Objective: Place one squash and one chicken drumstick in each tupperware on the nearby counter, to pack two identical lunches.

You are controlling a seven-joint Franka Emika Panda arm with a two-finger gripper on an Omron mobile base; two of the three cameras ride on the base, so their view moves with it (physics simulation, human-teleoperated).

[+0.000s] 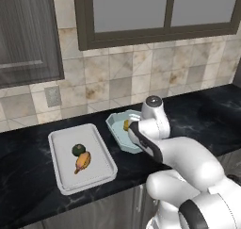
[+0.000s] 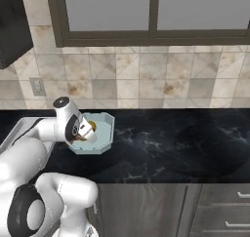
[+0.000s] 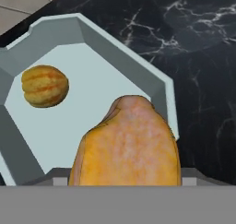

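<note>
- Resting at the 9 o'clock side of the left base view, the white rectangular tupperware (image 1: 61, 176) already holds its pair: the dark green squash (image 1: 78, 150) with a chicken drumstick (image 1: 83, 161) touching it at its 5 o'clock, both near the tray's middle.
- Moving right along the black counter (image 1: 207, 105), the pale-blue octagonal tupperware (image 1: 117, 131) sits just beside the white one, apart from it, partly hidden by the arm.
- Inside it, the yellow-orange squash (image 3: 44, 85) lies toward 10 o'clock in the hand view, against the far wall.
- The gripper (image 2: 87, 129) hangs over the blue container's floor, pinching the second drumstick (image 3: 129, 142), which rises large at 6 o'clock in the hand view; the fingertips themselves show at both sides of the meat.
- By my judgement only the release is left: the piece is above the container, well apart from the squash.
- Handling, as a guess: the drumstick looks glossy and rounded, so likely slippery and prone to twist. The thick end is the better place to pinch, across its narrower width; the tapering end would slide out.
- Both squashes look hard, light and ready to roll, so a low drop is wiser, lest the drumstick knock the yellow-orange one.
</note>
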